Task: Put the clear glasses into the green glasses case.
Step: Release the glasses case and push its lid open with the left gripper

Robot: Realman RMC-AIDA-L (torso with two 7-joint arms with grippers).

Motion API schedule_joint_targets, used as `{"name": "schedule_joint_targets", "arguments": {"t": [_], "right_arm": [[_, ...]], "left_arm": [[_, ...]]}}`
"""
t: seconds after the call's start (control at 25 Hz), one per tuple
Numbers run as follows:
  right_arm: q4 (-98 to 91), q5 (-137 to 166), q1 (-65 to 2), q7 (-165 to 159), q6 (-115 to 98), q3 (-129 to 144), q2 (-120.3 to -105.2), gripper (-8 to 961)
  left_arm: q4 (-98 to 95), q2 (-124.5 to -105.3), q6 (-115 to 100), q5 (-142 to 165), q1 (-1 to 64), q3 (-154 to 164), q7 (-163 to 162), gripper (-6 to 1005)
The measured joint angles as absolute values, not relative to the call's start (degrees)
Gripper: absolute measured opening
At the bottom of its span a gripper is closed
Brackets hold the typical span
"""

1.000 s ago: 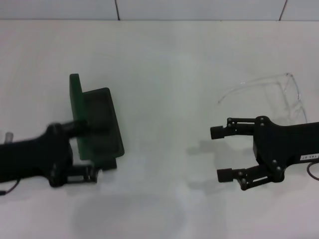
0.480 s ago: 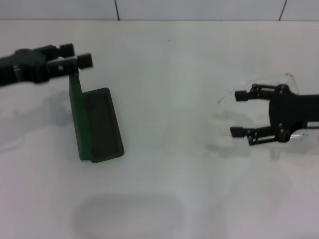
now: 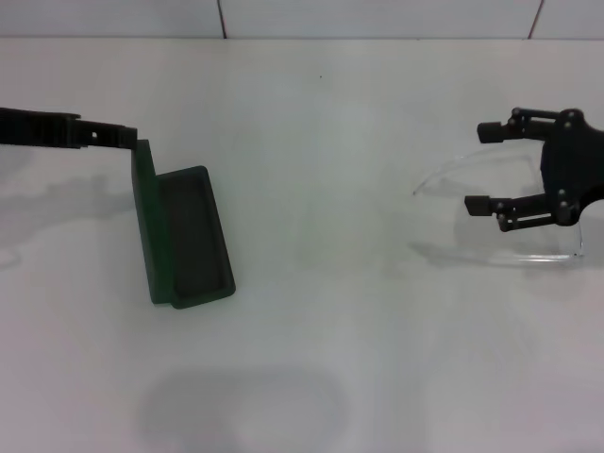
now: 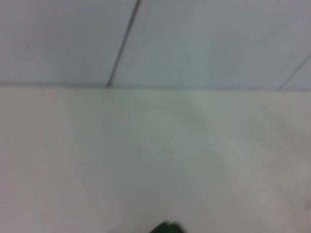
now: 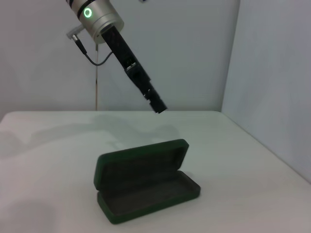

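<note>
1. The right gripper [image 3: 486, 167] hangs over the right side of the table with its two fingers spread wide and nothing between them. Its fingertips point toward the middle of the table.
2. The clear glasses [image 3: 528, 247] lie on the table under and around that gripper. One thin arm curves out past the fingertips, and the lens sits beneath the gripper body. Whether any finger touches the glasses cannot be told.
3. The left gripper [image 3: 128, 138] reaches in from the left edge in the head view, slanting down toward the table, its tip just at the far end of the raised lid. Its fingers are open, though seen edge-on they line up into one thin bar, holding nothing.
4. The green glasses case [image 3: 182, 235] stands open on the left half of the table, lid upright on the side nearer the left edge, grey-lined tray facing up and empty. It is well apart from the glasses.
5. The table [image 3: 321, 311] is a plain white surface. A broad bare stretch lies between the case and the glasses, and the near part is bare too.
6. A pale panelled wall [image 3: 377, 17] with dark seams runs along the table's far edge.
</note>
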State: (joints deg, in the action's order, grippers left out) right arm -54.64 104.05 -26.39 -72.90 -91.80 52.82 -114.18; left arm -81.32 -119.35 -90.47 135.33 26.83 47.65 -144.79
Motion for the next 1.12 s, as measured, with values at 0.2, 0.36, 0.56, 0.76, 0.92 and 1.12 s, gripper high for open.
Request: {"name": "schedule_joint_targets", "arguments": {"t": [0.2, 0.36, 0.56, 0.76, 0.92, 1.12], "right_arm": [[-55.2, 104.1, -26.8, -73.0, -91.6, 52.8, -113.18, 885], [-55.5, 104.1, -27.2, -73.0, -92.0, 52.8, -112.91, 885], [-56.2, 104.1, -27.8, -73.0, -92.4, 52.8, -112.68, 886], [-56.4, 104.1, -27.7, -72.9, -92.5, 52.8, -112.48, 886], [-56.4, 104.1, -27.5, -72.6, -92.6, 52.8, -112.41, 886], [-56.4, 103.7, -27.1, -72.5, -93.6, 52.6, -112.18, 886]], "left_arm": [[-82.7, -119.38, -90.5, 141.6, 28.2, 51.2, -151.2, 774], [-82.3, -119.44, -90.5, 143.3, 28.5, 54.0, -153.6, 757], [-80.8, -119.61, -89.7, 145.8, 28.6, 57.4, -155.5, 735], [-77.4, -119.65, -87.7, 146.1, 30.0, 59.9, -156.6, 713], [-74.4, -119.68, -86.2, 146.5, 31.4, 60.8, -156.9, 696], [-73.4, -119.70, -85.7, 148.6, 32.3, 60.8, -158.3, 674]]}}
